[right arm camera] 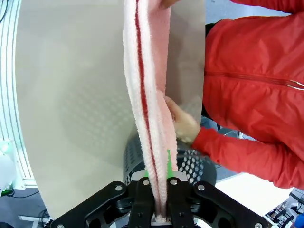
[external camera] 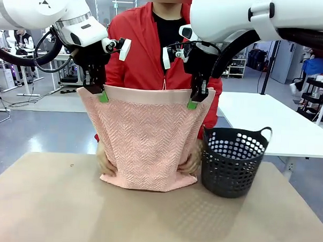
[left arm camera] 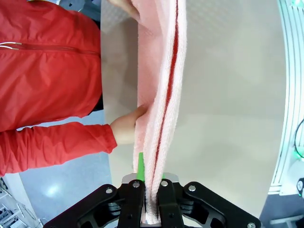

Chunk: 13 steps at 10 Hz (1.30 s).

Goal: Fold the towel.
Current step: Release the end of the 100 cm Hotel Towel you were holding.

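**Item: towel [external camera: 144, 139].** Salmon-pink, herringbone weave, with a plain flat band along the top edge. It hangs upright like a curtain between the two arms, and its bottom edge rests on the surface [external camera: 50, 202].

**Left claw [external camera: 102, 95].** Clamped tight on the top corner at the robot's left. In its wrist view the cloth is pinched between the green pads [left arm camera: 140, 167].

**Right claw [external camera: 193, 103].** Clamped tight on the opposite top corner, gripping the cloth the same way.

**Person's hands.** There is one at each bottom corner [external camera: 104, 162] [external camera: 190, 164], both touching the cloth where it meets the surface. The red jacket [external camera: 137, 55] shows behind the top edge.

**Basket [external camera: 232, 161].** Black and perforated, it stands on the surface just beside the towel's bottom corner on the robot's right.

**Progress.**
- Both wrist views show two layers running side by side down from the claws, with a narrow gap between them.
- The cloth therefore appears already doubled once, so the task is probably about halfway done.
- What seems left is to lower the held edge and lay the cloth flat.
- After that, perhaps one more fold, then releasing both corners.

**Risk.** If the claws descend unevenly, the layers could skew.
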Tool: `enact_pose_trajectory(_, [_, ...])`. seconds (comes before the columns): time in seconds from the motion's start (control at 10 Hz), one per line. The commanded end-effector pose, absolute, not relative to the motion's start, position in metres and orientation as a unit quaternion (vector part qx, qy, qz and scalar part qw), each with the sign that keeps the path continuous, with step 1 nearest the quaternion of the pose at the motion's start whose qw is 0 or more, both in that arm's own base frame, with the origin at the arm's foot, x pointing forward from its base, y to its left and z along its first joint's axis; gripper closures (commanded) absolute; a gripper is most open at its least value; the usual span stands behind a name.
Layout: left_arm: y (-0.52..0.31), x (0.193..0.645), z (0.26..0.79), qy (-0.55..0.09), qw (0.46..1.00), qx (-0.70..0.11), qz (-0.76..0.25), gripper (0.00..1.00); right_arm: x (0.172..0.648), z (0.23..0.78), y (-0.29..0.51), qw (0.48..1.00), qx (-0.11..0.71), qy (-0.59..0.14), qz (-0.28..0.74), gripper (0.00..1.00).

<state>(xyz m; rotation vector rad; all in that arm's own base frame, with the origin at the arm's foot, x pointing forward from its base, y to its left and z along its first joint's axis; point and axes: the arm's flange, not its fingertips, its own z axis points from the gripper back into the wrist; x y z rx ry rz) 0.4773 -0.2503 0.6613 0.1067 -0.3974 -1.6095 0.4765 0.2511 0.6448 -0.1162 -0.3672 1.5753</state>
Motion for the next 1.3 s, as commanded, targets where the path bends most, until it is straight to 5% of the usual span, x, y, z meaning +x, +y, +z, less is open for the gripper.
enact_pose_trajectory(0.0, [-0.2481, 0.4777, 0.6636, -0.177, 0.673, 0.051, -0.717, 1.00, 0.4755, 0.6476, 0.2473, 0.683, -0.054, -0.164, 0.709, 1.00])
enact_pose_trajectory(1.2, [-0.2481, 0.4777, 0.6636, -0.177, 0.673, 0.051, -0.717, 1.00, 0.4755, 0.6476, 0.2473, 0.683, -0.054, -0.164, 0.709, 1.00])
